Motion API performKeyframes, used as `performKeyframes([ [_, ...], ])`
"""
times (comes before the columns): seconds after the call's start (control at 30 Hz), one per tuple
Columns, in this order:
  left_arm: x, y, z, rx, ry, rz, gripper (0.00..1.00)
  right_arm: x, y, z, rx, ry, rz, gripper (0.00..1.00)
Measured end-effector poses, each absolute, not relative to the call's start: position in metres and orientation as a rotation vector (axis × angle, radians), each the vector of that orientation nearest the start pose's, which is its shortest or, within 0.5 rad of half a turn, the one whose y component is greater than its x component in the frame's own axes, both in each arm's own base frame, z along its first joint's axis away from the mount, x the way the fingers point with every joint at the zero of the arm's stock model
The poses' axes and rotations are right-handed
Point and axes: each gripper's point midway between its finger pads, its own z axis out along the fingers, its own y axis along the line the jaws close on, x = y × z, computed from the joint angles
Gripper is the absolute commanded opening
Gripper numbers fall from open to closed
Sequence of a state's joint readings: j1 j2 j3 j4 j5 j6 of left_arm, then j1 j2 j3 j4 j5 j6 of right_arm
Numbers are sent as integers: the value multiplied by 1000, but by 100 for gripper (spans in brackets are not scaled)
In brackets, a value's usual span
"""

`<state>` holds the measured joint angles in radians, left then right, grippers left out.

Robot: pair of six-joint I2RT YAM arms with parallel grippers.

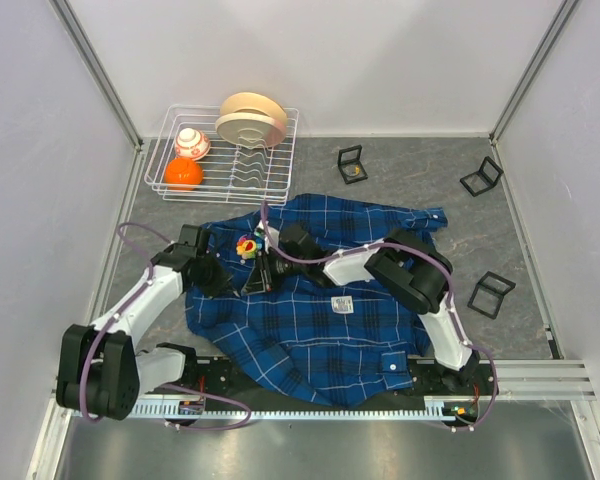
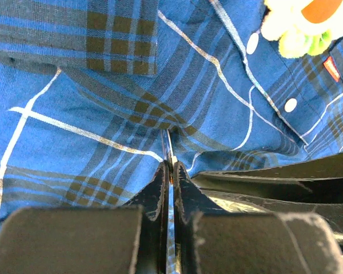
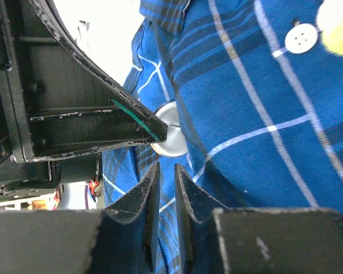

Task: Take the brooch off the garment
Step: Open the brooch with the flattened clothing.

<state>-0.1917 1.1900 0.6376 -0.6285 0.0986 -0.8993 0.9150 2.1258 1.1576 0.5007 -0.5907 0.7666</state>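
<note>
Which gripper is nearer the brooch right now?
Left. The right gripper sits just right of the brooch in the top view; the left gripper holds the brooch itself between its fingertips.

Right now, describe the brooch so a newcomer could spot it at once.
A blue plaid shirt fills the middle of the top view. Near its left edge, by the button strip, sits the brooch. It is a small round silvery disc with a pin on its back.
</note>
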Motion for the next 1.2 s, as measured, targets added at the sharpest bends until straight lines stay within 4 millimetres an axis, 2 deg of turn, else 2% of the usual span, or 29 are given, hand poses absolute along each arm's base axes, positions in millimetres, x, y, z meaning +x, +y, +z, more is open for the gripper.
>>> performKeyframes([
  [0.17, 217, -93, 43, -829, 2624, -451, 2, 200, 491, 44, -635, 2327, 1587, 18],
  [0.3, 220, -96, 43, -780, 2607, -485, 2, 193, 493, 37, -643, 2345, 1590, 17],
  [0.43, 223, -99, 43, -740, 2585, -520, 2, 199, 490, 33, -626, 2355, 1558, 13],
  [0.7, 219, -100, 42, -694, 2532, -568, 2, 229, 476, 27, -567, 2347, 1434, 10],
  [0.87, 220, -101, 42, -689, 2521, -572, 2, 230, 480, 27, -567, 2341, 1427, 8],
  [1.03, 218, -99, 42, -690, 2506, -573, 20, 226, 490, 27, -590, 2330, 1440, 8],
  [1.07, 217, -99, 42, -693, 2500, -574, 28, 225, 492, 28, -595, 2326, 1444, 8],
  [1.13, 216, -98, 42, -703, 2487, -573, 38, 225, 494, 28, -599, 2321, 1449, 7],
  [1.17, 215, -97, 41, -708, 2483, -571, 49, 226, 495, 28, -598, 2321, 1452, 7],
  [1.2, 213, -96, 41, -716, 2475, -570, 56, 225, 496, 27, -598, 2321, 1457, 7],
])
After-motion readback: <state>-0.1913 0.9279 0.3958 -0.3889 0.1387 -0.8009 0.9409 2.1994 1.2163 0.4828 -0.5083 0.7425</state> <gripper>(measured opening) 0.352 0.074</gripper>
